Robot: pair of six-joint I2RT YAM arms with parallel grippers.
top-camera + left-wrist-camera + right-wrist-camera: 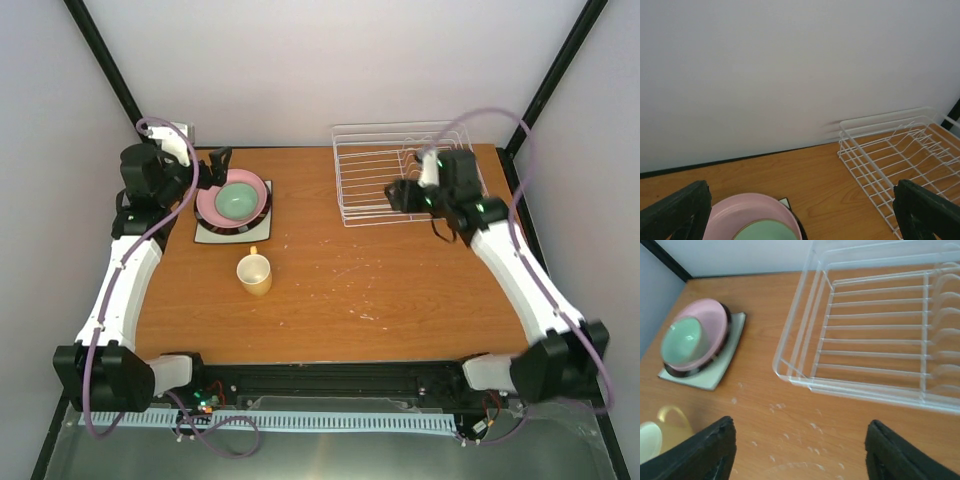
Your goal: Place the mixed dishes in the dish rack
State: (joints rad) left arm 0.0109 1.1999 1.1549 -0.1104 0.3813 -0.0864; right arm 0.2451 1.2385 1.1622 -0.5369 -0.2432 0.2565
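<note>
A stack stands at the back left: a mint-green bowl [238,200] [682,340] on a pink plate [210,203] [740,210], over a black-rimmed plate [265,206] and a white square plate [208,238] [715,375]. A pale yellow mug [255,273] [652,437] stands upright in front of the stack. The white wire dish rack [370,215] [858,147] [865,390] sits at the back right with no dishes in it. My left gripper [220,165] [800,217] hangs open over the stack's far left edge. My right gripper [398,195] [805,450] is open near the rack's front left, holding nothing.
White walls and black frame posts [110,70] close in the table at the back and sides. White specks [812,425] dot the wood between the mug and the rack.
</note>
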